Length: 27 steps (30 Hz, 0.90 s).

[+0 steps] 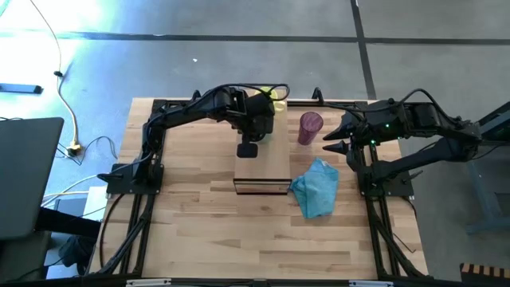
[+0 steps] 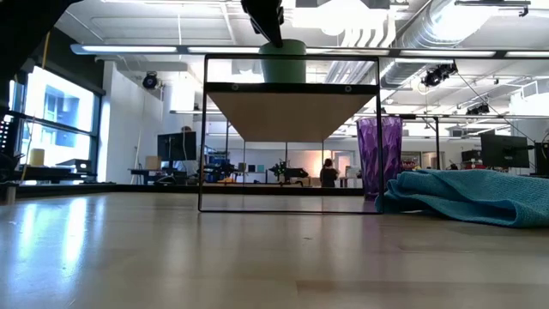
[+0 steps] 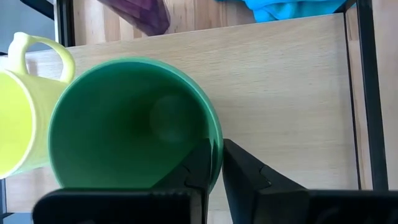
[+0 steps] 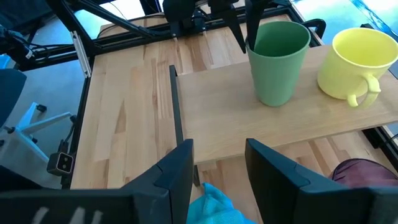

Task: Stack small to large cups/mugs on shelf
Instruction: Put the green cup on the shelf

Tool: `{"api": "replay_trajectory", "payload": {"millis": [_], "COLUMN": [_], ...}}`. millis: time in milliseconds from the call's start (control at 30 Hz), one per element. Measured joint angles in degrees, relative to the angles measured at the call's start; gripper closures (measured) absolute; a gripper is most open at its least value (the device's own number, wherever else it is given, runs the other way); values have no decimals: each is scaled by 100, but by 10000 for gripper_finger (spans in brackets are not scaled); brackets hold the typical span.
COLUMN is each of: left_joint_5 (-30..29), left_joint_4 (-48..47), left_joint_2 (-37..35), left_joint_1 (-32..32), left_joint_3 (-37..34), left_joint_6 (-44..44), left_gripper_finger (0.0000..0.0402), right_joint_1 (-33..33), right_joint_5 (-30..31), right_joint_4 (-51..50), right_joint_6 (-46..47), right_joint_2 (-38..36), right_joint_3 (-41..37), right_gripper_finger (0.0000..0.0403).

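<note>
Green cup (image 3: 134,124), left end effector (image 3: 214,165) pinching rim

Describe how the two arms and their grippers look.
Both arms are dark, jointed and cabled, on black frame bases. The left gripper has slim black pointed fingers. The right gripper has tapered dark fingers; small green lights glow on the right arm.

Right gripper (image 4: 217,165): fingers apart, nothing btwn them, over the tabletop beside the shelf. On the shelf: green cup (image 4: 277,62) upright, w/ left gripper (image 4: 244,30) pinching its rim, one finger inside, one outside. Yellow mug (image 4: 356,61) beside it, apart, handle facing the camera. Blue cloth (image 4: 211,205) and purple tumbler (image 4: 360,175) on the tabletop (image 4: 124,106).
</note>
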Motion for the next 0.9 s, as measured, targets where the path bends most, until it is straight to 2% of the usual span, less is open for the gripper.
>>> {"api": "replay_trajectory", "payload": {"millis": [233,633,900], "left_joint_5": [-66,-280,-389], "left_joint_4": [23,59,23], "left_joint_2": [0,0,0], "left_joint_1": [0,0,0], "left_joint_3": [0,0,0], "left_joint_6": [1,0,0], "left_gripper_finger": [356,288,280], "right_joint_1": [1,1,0], "right_joint_5": [0,0,0], "right_joint_4": [0,0,0], "right_joint_6": [0,0,0], "right_joint_2": [2,1,0], "right_joint_3": [0,-2,-2], "right_gripper_finger": [265,265,265]}}
